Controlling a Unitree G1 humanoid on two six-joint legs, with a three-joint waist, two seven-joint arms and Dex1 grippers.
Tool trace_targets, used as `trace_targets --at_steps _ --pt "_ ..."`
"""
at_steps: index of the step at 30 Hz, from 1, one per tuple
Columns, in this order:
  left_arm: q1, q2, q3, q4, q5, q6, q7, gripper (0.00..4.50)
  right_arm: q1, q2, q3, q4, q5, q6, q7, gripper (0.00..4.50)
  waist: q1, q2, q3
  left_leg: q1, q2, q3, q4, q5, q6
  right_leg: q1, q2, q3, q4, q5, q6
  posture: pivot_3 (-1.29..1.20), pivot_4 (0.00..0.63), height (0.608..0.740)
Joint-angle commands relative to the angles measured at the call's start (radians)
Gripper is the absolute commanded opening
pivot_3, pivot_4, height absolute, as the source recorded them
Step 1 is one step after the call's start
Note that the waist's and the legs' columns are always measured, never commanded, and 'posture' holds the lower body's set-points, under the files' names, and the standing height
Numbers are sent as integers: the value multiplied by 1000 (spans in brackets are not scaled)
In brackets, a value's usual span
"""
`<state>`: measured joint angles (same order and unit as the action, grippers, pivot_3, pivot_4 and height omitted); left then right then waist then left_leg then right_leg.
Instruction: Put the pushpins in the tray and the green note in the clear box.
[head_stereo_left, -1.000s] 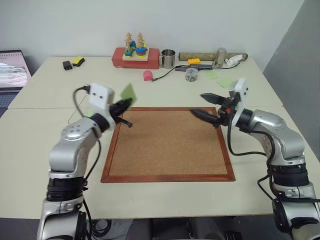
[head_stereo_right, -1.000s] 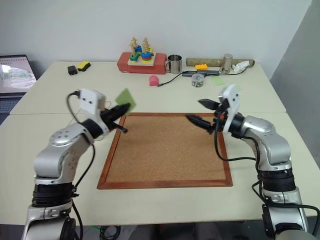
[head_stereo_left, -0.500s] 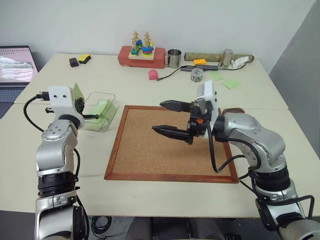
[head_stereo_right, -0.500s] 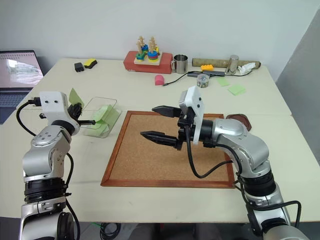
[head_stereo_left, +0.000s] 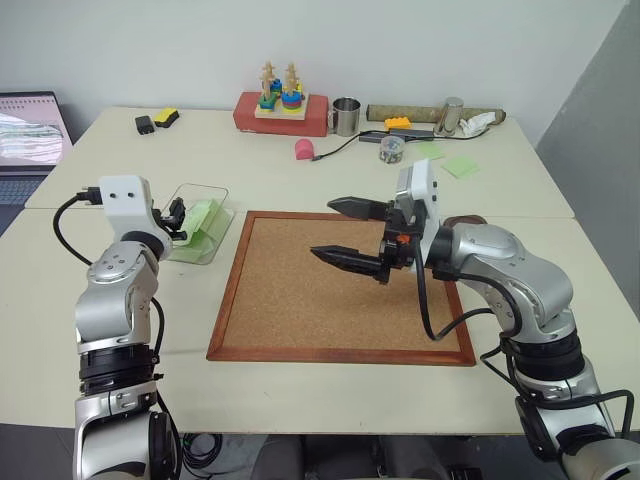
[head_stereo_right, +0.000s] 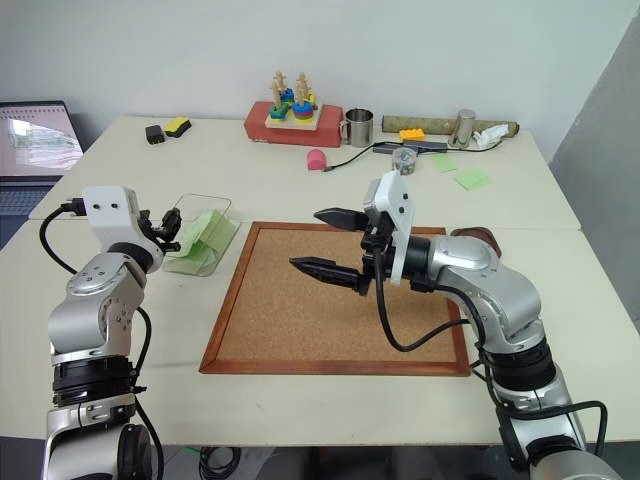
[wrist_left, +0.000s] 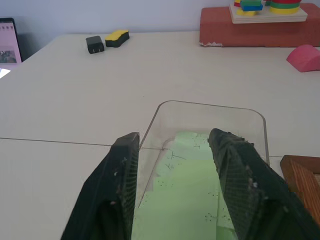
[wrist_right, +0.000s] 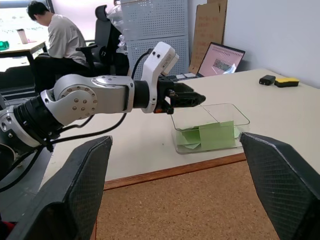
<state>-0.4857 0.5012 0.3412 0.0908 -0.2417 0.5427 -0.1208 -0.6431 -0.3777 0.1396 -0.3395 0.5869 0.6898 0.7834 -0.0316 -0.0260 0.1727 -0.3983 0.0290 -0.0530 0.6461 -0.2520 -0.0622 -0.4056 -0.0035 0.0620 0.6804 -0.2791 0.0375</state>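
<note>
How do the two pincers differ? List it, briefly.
The left pincer points forward over the clear box, above the green note; the right pincer points toward the robot's left over the cork board. The right pincer's fingers gape wider. Both are open and hold nothing.

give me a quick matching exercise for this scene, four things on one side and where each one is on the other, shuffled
Things:
1. green note
2. metal mug
3. pink block
4. right tool

Places:
A. over the cork board
B. inside the clear box
C. beside the red base of the stacking toy at the far edge
D. on the table between the toy's red base and the cork board

Pairs: 1-B, 2-C, 3-D, 4-A
</note>
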Motion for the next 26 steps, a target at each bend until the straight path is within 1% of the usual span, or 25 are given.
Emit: trace_targets --at_steps 1,7,10,13,18,21,26 --pt "2 9 24 -46 -9 3 -2 3268 -20 -5 -30 -1 -6 -28 -6 4268 0 0 0 0 0 0 0 0 0 0 0 0 0 0 0 0 150 740" --pt "9 37 20 -116 -29 31 -38 4452 -20 -9 -48 8 -20 -46 -21 4268 0 -1 0 0 0 0 0 0 0 0 0 0 0 0 0 0 150 740" --pt "11 96 -33 -225 -95 77 -192 4496 -7 -35 -87 17 -39 -65 -47 4268 0 -3 2 0 0 0 0 0 0 0 0 0 0 0 0 0 150 740" --pt "23 133 -87 -294 -129 114 -288 4496 20 -79 -95 30 -72 -85 -41 4268 3 -3 2 0 0 0 0 0 0 0 -1 0 0 0 0 0 150 740" --pt "107 156 -179 -413 -217 182 -445 4496 93 -146 -108 24 -92 -96 -15 4268 0 -3 2 0 0 2 -1 0 0 0 -1 1 -1 0 0 0 150 740" --pt "164 185 -218 -436 -221 175 -514 4496 129 -172 -105 28 -96 -98 6 4268 -5 -3 3 0 0 1 0 0 0 -1 0 1 0 0 0 0 150 740" --pt "217 212 -219 -424 -232 172 -573 4496 187 -188 -101 32 -113 -117 6 4268 -8 -3 3 1 1 1 -1 0 0 -1 1 1 0 0 0 0 150 740"
